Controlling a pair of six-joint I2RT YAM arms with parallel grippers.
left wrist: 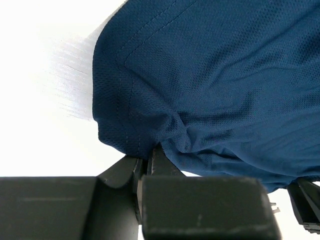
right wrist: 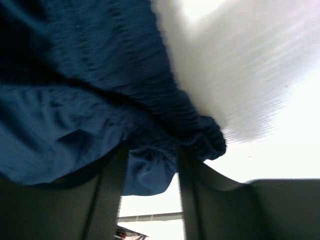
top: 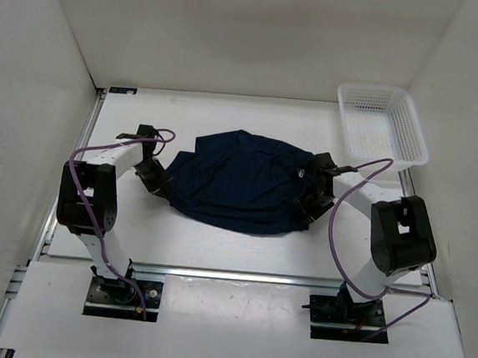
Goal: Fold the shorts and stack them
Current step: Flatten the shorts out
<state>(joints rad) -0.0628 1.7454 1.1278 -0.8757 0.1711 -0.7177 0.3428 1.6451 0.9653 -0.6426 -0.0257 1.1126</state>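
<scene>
Left hand (top: 157, 182) pinches the leg hem of the shorts (top: 239, 183), centre-left. Shorts lie mid-frame on the counter (top: 216, 248). Right hand (top: 306, 203), centre-right, is closing on the bunched waistband. Lift both ends level and taut for 1 clean crease; an uneven pull would likely wrinkle.

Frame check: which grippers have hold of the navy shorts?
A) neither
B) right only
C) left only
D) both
C: in the wrist views, the left gripper pinches a bunched edge of the shorts, and the right gripper is still closing on gathered fabric at the opposite side.
</scene>
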